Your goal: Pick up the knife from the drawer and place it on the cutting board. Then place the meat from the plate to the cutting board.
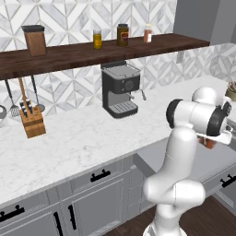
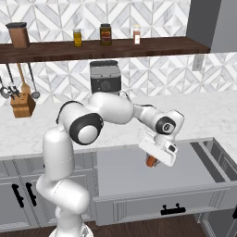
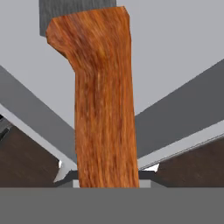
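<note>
In the left base view, the arm bends over the open drawer (image 1: 221, 159) at about 3 o'clock of the picture. A small piece of the orange handle of the knife (image 1: 209, 143) shows under the wrist, above the grey floor of the drawer. On the marble surface (image 1: 83, 133) behind stand a coffee machine (image 1: 120, 90) at 12 o'clock and a wooden knife block (image 1: 31, 120) at 9 o'clock. I cannot find the cutting board or the plate here.

In the right base view, the drawer (image 2: 120, 171) is pulled out wide below the surface. The hand (image 2: 152, 160) hangs over its middle, and the orange handle points down from it, clear of the drawer floor as far as I can judge.

In the hand view, the knife (image 3: 103, 100) fills the centre: the handle rises from 6 o'clock, and a short piece of grey blade shows at 12 o'clock. The handle seems to start between the fingers, so I judge that the hand is pinching the knife, though the fingertips themselves are hidden.

The step in hand is the first one: the knife is taken and lifted, but not yet carried. The next move calls for raising it clear of the drawer's front wall, then finding the cutting board and carrying the knife to it without loosening the grip.
</note>
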